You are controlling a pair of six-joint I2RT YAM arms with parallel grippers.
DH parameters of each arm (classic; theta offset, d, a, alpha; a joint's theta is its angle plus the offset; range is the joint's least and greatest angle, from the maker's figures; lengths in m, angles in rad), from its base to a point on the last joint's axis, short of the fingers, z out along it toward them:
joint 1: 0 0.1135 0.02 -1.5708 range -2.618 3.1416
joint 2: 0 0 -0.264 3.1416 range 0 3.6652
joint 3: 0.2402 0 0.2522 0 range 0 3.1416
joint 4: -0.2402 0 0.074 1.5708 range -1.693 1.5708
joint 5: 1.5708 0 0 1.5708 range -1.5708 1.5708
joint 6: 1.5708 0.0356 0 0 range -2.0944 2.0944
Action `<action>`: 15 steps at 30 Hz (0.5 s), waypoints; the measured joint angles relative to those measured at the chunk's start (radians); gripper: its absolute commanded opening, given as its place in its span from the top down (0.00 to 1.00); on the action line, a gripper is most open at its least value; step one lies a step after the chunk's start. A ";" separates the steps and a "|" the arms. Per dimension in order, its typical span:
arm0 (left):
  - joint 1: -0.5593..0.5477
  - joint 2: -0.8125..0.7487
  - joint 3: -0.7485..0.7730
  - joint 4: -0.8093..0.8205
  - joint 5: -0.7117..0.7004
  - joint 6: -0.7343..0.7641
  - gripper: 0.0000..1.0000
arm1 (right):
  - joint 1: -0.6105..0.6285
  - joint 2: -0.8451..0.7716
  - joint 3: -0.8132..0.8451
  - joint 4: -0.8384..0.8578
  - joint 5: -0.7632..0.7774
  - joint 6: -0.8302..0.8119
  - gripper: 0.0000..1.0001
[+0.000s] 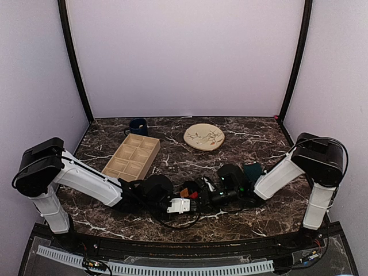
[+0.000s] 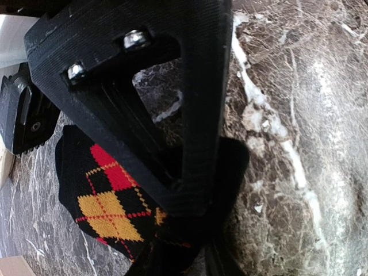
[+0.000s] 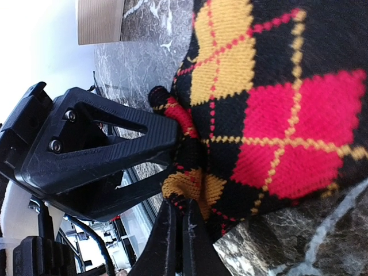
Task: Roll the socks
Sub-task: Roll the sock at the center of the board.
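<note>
The black argyle sock point(image 1: 190, 193) with red and yellow diamonds lies near the table's front middle, between my two grippers. In the left wrist view the argyle sock point(image 2: 109, 201) spreads to the left, and my left gripper point(image 2: 190, 247) is shut on its bunched black end. The ribbed black finger point(image 2: 172, 103) crossing that view belongs to the other arm. My right gripper point(image 3: 183, 210) is shut on a pinched fold at the edge of the argyle sock point(image 3: 287, 132). The teal-green sock point(image 1: 253, 170) lies behind my right arm, partly hidden by it.
A wooden compartment tray point(image 1: 132, 158) stands at the back left, with a dark blue mug point(image 1: 138, 126) behind it. A cream plate point(image 1: 203, 137) sits at the back centre. Cables loop on the marble table point(image 1: 247, 138) under the left gripper.
</note>
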 measured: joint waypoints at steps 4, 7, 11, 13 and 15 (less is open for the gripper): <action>0.000 0.013 0.008 0.009 -0.005 0.007 0.85 | 0.000 0.002 0.000 0.003 -0.006 0.004 1.00; -0.003 0.027 0.017 0.012 -0.013 0.016 0.95 | 0.000 0.008 0.000 0.009 -0.010 0.008 1.00; -0.005 0.040 0.033 0.012 -0.019 0.023 1.00 | -0.008 0.011 0.000 0.014 -0.013 0.014 1.00; -0.005 0.045 0.039 0.011 -0.019 0.019 1.00 | -0.011 0.011 0.000 0.014 -0.014 0.015 1.00; -0.005 0.048 0.043 0.008 -0.018 0.019 1.00 | -0.012 0.011 0.000 0.014 -0.014 0.015 1.00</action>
